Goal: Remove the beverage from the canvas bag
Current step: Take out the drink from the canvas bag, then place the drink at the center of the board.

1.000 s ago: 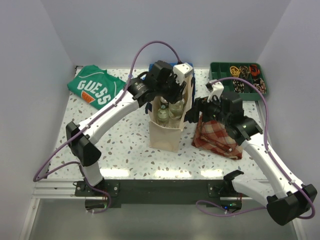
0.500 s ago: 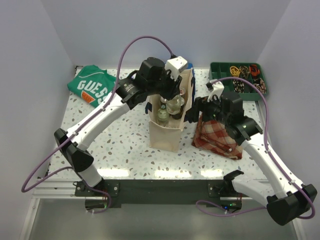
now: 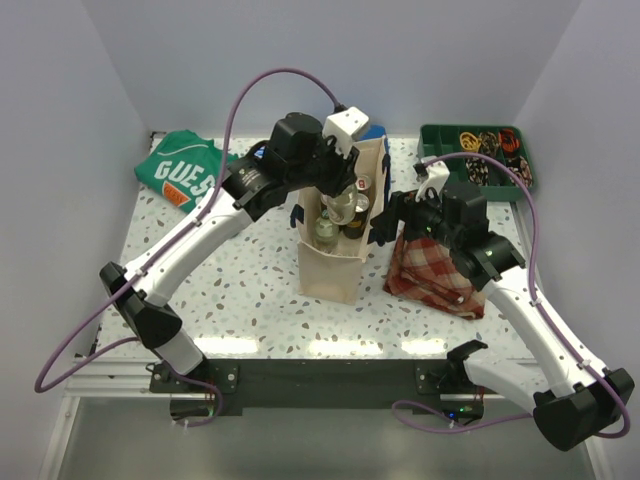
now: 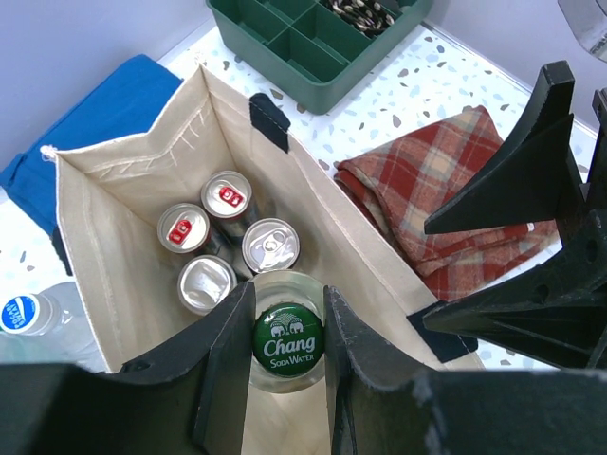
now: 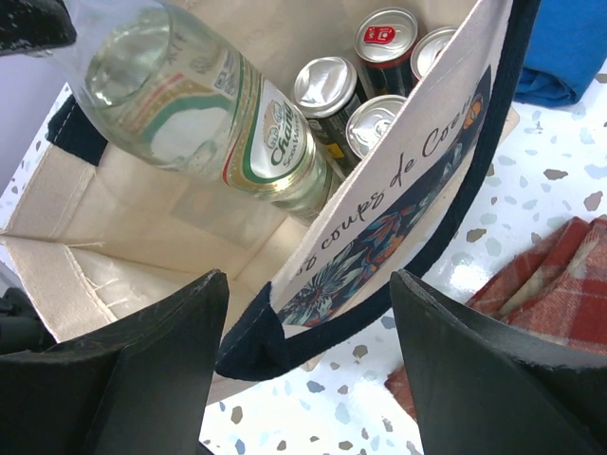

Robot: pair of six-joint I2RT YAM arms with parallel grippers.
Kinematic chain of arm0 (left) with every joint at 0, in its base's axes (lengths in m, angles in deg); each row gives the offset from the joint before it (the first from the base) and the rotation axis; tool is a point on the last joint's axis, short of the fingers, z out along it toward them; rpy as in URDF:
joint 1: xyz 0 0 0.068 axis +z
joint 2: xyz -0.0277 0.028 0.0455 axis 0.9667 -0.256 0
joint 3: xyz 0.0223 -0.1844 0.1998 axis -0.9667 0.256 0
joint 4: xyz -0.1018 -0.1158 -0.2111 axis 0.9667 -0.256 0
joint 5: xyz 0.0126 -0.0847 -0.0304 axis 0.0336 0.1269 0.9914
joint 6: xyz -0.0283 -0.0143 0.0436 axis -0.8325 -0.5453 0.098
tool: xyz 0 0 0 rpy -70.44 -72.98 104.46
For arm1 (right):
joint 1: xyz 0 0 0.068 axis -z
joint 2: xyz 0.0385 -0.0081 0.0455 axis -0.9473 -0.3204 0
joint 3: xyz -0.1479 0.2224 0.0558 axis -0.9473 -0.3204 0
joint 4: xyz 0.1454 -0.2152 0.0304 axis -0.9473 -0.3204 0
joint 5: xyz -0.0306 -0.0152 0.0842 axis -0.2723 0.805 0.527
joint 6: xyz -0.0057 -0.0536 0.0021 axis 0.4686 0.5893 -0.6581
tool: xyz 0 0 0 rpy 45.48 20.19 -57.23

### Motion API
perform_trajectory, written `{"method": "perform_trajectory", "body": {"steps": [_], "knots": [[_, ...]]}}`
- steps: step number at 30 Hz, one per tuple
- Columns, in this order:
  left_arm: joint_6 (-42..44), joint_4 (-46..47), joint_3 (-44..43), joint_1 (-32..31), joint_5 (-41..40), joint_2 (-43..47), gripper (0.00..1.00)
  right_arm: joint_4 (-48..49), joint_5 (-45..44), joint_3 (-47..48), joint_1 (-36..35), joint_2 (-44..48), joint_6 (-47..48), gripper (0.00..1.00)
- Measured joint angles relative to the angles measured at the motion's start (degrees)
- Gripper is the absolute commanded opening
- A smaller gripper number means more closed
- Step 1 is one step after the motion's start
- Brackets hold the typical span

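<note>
Partly done: the left fingers (image 4: 228,365) clamp the capped neck of the soda-water bottle (image 5: 204,114), tilted, its body hanging below them inside the canvas bag (image 4: 123,190) beside the cans (image 4: 270,245). The right fingers (image 5: 142,379) stand wide astride the bag's wall. Remaining: clear the rim, reach the worktop (image 3: 250,290)

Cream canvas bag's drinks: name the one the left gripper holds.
The green-capped Chang glass bottle, clamped in the left gripper; the four silver cans stand free below.
</note>
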Motion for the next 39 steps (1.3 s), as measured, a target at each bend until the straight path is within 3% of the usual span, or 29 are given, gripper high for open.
{"method": "perform_trajectory", "body": {"steps": [39], "knots": [[2.23, 1.4, -3.21, 0.37, -13.66, 1.73, 0.0, 0.0, 0.07, -0.9, 0.0, 0.74, -0.24, 0.73]]}}
